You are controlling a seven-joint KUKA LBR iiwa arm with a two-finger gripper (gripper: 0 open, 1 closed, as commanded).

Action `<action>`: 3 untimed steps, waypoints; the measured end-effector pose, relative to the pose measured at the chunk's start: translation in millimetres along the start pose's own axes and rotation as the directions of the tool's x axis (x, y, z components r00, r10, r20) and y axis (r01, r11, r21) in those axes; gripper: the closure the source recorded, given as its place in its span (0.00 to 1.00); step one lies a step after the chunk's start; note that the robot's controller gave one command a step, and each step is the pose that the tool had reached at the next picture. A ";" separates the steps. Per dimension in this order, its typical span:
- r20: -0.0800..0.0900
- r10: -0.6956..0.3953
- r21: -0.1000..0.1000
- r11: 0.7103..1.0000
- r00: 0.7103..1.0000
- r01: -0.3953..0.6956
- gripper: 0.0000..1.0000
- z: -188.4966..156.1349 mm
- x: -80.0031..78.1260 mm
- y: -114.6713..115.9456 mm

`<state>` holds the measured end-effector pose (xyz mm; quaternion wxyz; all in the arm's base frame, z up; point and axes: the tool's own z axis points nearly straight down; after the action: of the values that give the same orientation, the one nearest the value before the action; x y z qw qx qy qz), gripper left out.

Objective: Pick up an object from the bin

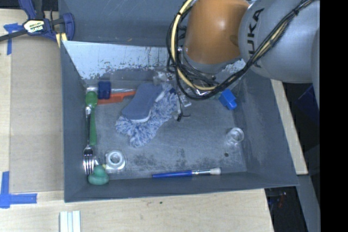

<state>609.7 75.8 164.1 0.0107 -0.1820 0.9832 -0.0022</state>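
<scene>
Pincer (181, 109) low at right edge of shaggy blue-white rag (142, 126), mid-bin. Spread or pressed together: cannot tell, orange cover (215, 24) hides it. Advice: drop straight, pinch 1 loose tuft, probably clear of sponge (138, 104).

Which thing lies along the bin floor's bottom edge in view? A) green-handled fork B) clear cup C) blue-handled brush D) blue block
C: the blue-handled brush stretches along that edge; the green-handled fork runs down the left side.
</scene>
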 end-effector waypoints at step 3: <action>0.016 -0.036 0.003 0.999 0.999 0.036 1.00 88.5 16.6 47.6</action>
<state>579.1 114.3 74.9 0.0186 -0.1997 0.9797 -0.0022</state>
